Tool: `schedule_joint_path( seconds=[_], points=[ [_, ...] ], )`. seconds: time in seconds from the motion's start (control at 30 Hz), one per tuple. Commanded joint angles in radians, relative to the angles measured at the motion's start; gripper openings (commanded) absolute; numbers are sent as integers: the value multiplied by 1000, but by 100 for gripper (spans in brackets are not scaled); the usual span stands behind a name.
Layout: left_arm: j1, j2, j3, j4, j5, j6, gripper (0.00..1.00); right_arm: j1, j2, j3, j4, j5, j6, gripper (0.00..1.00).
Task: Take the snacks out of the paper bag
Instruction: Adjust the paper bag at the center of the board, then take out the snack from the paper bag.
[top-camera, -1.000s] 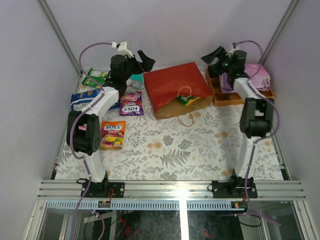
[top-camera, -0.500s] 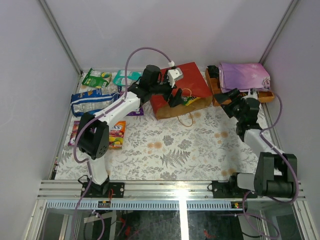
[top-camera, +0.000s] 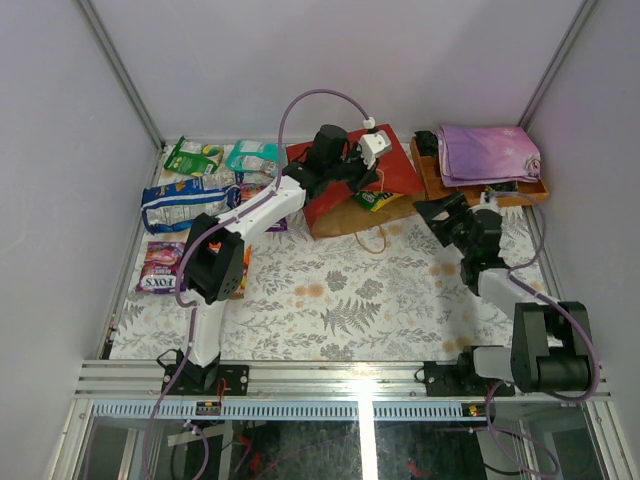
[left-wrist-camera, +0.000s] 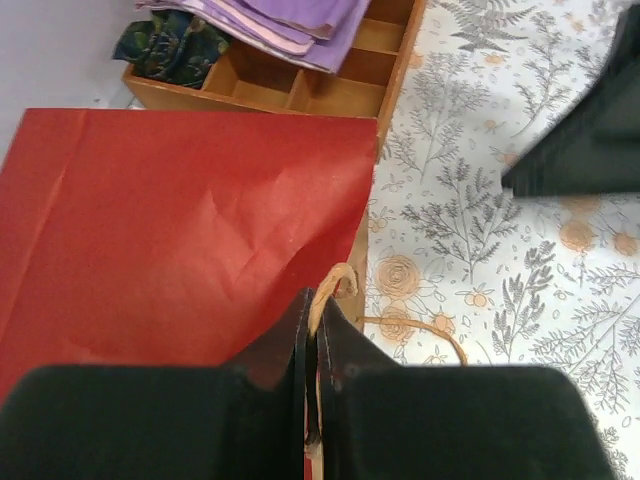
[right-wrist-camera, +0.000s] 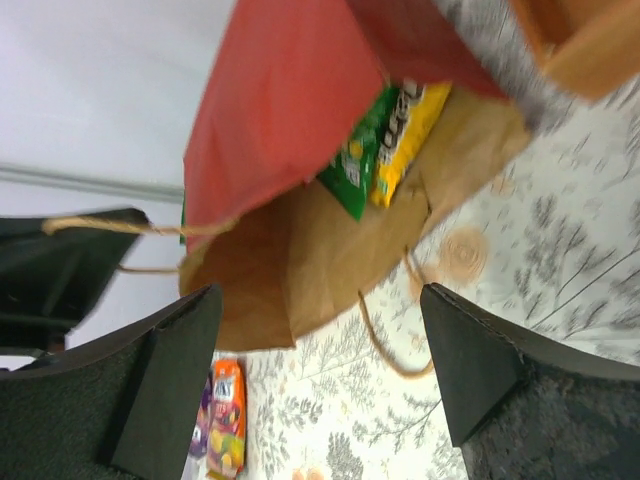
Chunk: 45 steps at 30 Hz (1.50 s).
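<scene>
Paper bag (left-wrist-camera: 180, 230), red: left gripper (left-wrist-camera: 313, 320) clamped on its string handle (left-wrist-camera: 335, 283); right gripper (right-wrist-camera: 320, 330) jaws apart at the mouth. Purple packet (top-camera: 160, 281) reads "FOX'S". Green-yellow packet (right-wrist-camera: 385, 140) inside, lettering illegible.

The open mouth of the paper bag (top-camera: 402, 174) faces bare tablecloth (top-camera: 350, 290), with the wooden tray (left-wrist-camera: 250, 102) crowding its right side.

Closed in on three sides by plain, pale lilac-grey walls (top-camera: 330, 60), with slanted aluminium posts (top-camera: 118, 68) at the far corners. Spread across the whole table with a white cloth (top-camera: 350, 300) printed in grey ferns and small orange flowers, evenly lit, bounded at the near edge by a ribbed silver rail (top-camera: 340, 378). At the far right, close to the wall, a compartmented wooden tray (left-wrist-camera: 300, 92) under folded purple fabric (top-camera: 485, 150).
</scene>
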<state>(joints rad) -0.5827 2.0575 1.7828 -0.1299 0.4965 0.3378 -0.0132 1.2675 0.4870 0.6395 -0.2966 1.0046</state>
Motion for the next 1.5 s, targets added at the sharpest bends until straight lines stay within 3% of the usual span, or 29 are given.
schedule_joint_path(
  seconds=[0.0,0.13,0.27,0.47,0.6,0.83,1.13,1.47],
  points=[
    [-5,-34,18,78,-104,-51,0,148,55,-24,141,88,92,87],
    [-6,-67,-14,161,-174,-120,0,262,171,-57,335,236,256,88],
    [-8,-49,30,162,-227,-184,0,304,369,-65,592,336,414,80],
    [-33,-7,91,140,-342,-196,0,336,712,112,835,281,542,65],
    [-44,17,118,114,-382,-184,0,360,842,229,915,273,579,58],
    [-56,27,142,102,-402,-185,0,372,890,352,797,300,598,60],
    [-68,46,181,79,-418,-184,0,378,980,565,501,273,651,66],
    [-76,48,189,62,-431,-180,0,377,1039,731,253,315,596,71]
  ],
)
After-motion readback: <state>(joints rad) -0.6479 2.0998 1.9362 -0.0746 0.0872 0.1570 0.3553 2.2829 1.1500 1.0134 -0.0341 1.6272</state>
